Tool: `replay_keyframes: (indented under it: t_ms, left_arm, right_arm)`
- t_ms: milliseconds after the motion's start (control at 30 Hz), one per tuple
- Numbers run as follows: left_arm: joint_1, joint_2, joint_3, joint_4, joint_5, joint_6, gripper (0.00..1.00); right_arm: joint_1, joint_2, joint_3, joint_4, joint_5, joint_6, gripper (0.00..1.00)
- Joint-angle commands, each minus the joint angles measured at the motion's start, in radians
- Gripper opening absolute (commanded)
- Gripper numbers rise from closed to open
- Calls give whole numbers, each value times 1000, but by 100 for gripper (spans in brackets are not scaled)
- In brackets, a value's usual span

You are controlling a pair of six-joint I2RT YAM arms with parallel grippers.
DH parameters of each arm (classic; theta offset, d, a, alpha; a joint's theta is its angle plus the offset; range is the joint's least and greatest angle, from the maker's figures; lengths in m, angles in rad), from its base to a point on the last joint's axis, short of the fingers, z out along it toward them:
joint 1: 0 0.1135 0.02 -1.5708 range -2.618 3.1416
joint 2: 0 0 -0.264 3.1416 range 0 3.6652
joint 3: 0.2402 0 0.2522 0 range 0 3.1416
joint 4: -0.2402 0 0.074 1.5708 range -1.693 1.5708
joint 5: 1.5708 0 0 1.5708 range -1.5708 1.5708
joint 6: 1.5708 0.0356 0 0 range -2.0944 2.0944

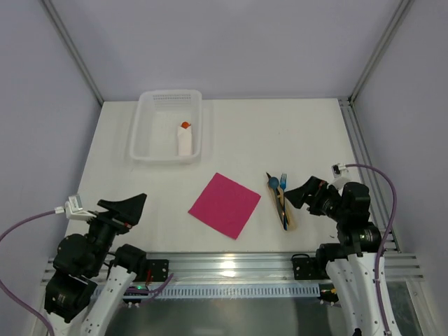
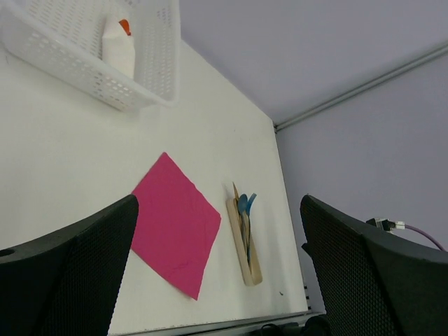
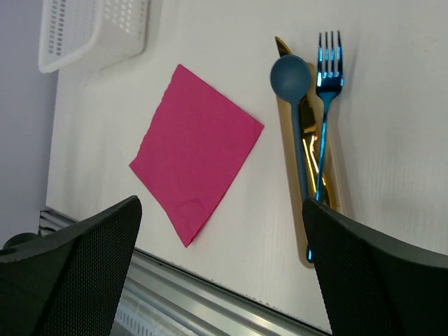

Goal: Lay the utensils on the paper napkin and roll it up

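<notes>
Grabbing utensils [image 3: 308, 133]: probably light, stiff, slick metal, so pinch mid-handle.
Napkin [image 3: 196, 150]: thin, floppy, lift by a corner.
Jaws: both wide open, empty.

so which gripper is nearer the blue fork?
Right. The right gripper sits just right of the blue fork; the left gripper is far to its left, beyond the magenta napkin.

Black left arm [image 1: 91, 245] and right arm [image 1: 350, 210], purple cables [image 1: 367, 166] (white plugs, perhaps), mesh-textured hand fingers [image 2: 70, 266]
</notes>
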Motion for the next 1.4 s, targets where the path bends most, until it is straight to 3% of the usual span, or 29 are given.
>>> replay_keyframes:
  t_ms: [0,133,400,567,700,800,967,1033,1367]
  left_arm:
    - [5,70,75,-92,-45,30,99]
    - [5,234,84,-121,-11,48,99]
    - [3,449,-29,70,285,64,95]
    - [5,489,-100,159,330,41,95]
    - [3,555,-100,179,346,53,92]
    - [5,598,-89,179,353,64,89]
    - [5,630,-100,204,366,73,84]
    - [5,643,-98,199,366,70,84]
    - [5,640,-118,198,382,53,83]
  right_arm:
    - [-4,68,64,-42,138,-13,99]
    - [-4,136,100,-31,137,-34,99]
    - [4,373,178,-39,221,-73,98]
    - [120,514,187,-17,385,-28,83]
    - [298,634,227,-11,502,13,79]
    - [341,683,230,10,571,24,73]
    - [363,755,238,72,573,13,55]
    - [374,775,245,93,577,9,43]
    - [380,869,265,159,608,-39,29]
